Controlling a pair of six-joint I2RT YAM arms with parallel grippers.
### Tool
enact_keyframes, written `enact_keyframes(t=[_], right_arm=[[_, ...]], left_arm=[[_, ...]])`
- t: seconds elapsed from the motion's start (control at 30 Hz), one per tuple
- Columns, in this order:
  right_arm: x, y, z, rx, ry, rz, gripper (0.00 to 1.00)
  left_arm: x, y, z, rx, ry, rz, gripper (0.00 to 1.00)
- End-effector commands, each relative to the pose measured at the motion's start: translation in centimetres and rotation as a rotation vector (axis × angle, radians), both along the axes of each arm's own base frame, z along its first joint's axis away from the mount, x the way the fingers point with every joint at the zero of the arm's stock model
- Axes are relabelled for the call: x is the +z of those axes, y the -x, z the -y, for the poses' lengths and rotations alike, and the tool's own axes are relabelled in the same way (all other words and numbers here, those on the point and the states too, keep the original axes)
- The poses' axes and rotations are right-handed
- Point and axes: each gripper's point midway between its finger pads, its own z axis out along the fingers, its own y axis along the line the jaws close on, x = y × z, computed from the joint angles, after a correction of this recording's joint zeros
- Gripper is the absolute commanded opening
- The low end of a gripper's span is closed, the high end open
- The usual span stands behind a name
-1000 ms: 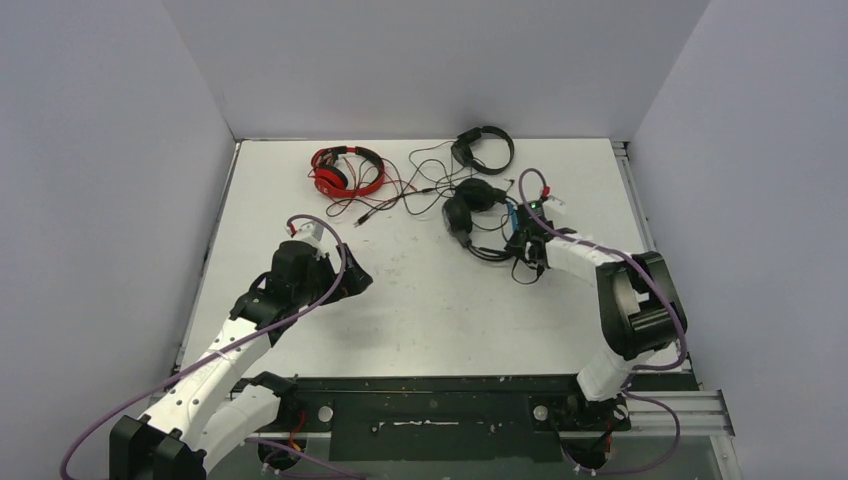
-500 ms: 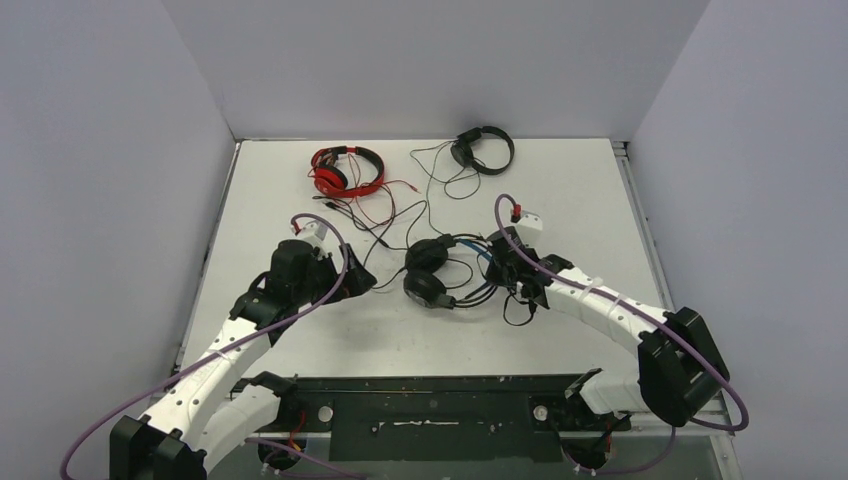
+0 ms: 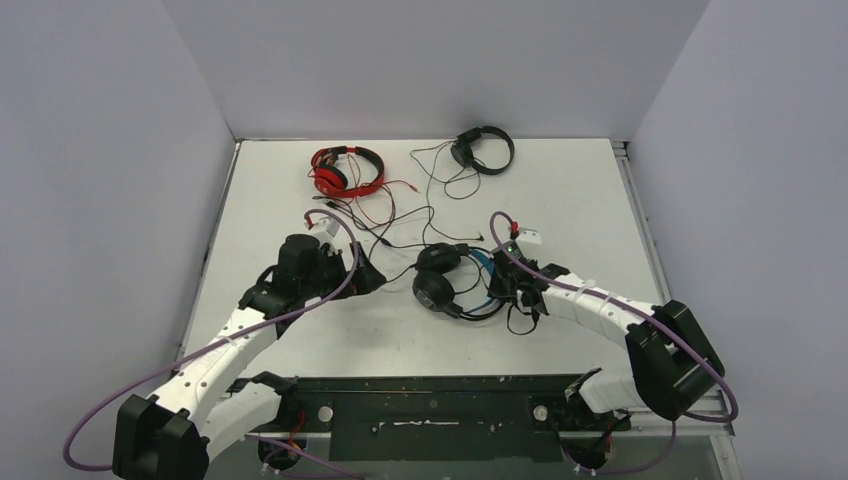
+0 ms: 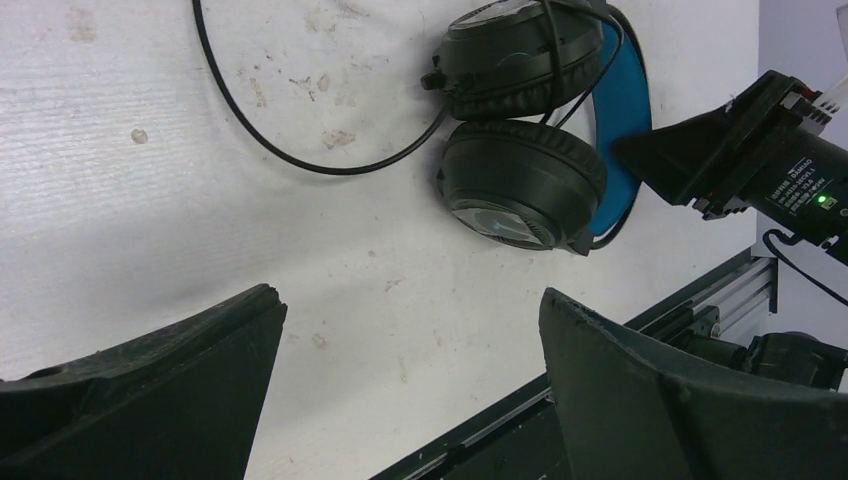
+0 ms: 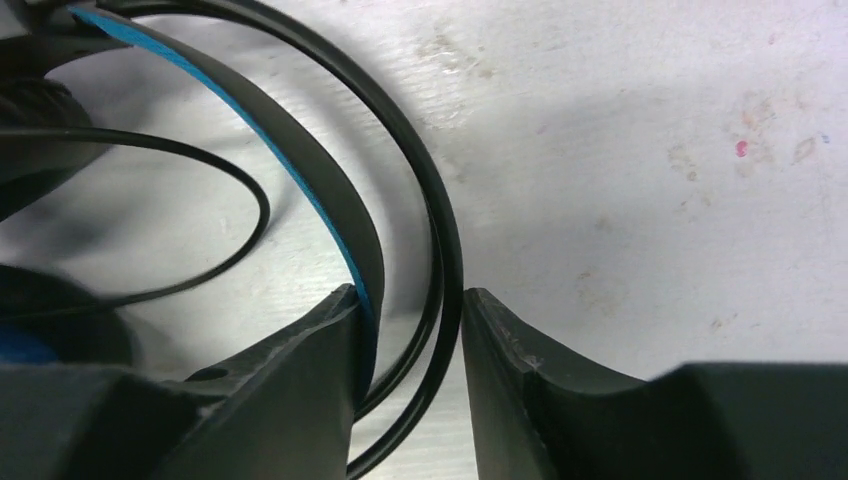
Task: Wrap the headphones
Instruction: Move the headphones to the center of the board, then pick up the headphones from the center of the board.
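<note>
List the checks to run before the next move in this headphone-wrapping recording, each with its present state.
1. Left pincer open and empty: ok.
2. Blue headband sits inside the right pincer: ok.
3. Right pincer clamped firmly on it: not ok, it is opening.
4. Blue-band headphones have their cable wrapped: not ok, it lies loose.
5. That cable untangled from those of the red headphones and black headphones: cannot tell.

Matt black earcups [image 4: 520,175], scuffed table [image 4: 130,200]
</note>
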Motion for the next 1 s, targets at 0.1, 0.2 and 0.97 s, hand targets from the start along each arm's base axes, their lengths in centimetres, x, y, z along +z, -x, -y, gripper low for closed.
enact_keyframes(t=[0.1,0.2,0.97], right_arm=[[0.9,-2.8,1.2,0.028,0.027,0.008,0.6],[0.6,-3.4,1.2,0.032,0.01,-0.01,0.67],[1.7,-2.9,-0.5,0.076,0.102,-0.047,0.31]], left_arm=[[3.4,-1.8,0.9,-0.041,0.007,0.112,0.97],[3.4,-1.8,0.7,-0.035,-0.01,0.115,0.97],[2.0,-2.2,7.7,-0.088,-0.247,0.148,0.97]])
